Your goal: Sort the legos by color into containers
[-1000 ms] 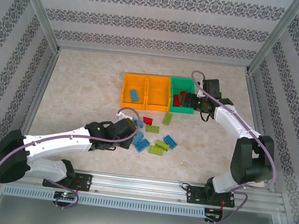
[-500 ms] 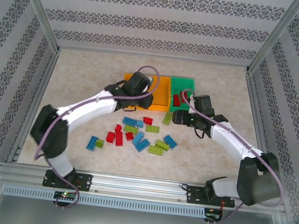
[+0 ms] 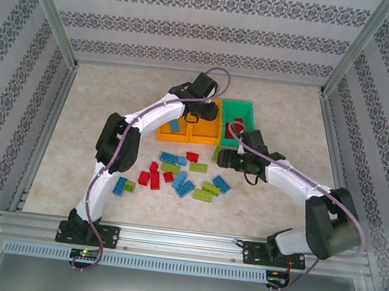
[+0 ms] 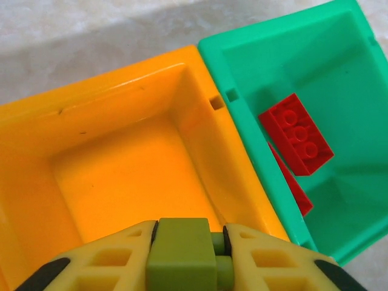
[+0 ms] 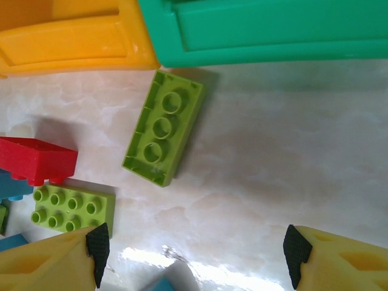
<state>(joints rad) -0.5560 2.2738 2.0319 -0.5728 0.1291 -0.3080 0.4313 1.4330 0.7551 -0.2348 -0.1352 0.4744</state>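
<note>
My left gripper (image 3: 200, 112) (image 4: 188, 235) is shut on a lime green lego (image 4: 182, 251) and hangs over the middle orange container (image 3: 205, 123) (image 4: 121, 79), whose inside is bare. The green container (image 3: 239, 107) (image 4: 267, 24) beside it holds two red legos (image 4: 296, 133). The left orange container (image 3: 163, 119) holds a blue lego (image 3: 174, 124). My right gripper (image 3: 225, 158) (image 5: 197, 251) stands open low over the table. Ahead of it, just in front of the green container, a lime lego (image 5: 162, 134) lies hollow side up.
Several loose red, blue and lime legos (image 3: 176, 175) lie scattered on the table in front of the containers. A red one (image 5: 36, 159) and a studded lime one (image 5: 73, 206) sit close to my right gripper's left finger (image 5: 97, 245).
My left arm swung up from the loose pile to the middle orange container, carrying the lime lego. My right arm drew back from the green container down toward the table.
</note>
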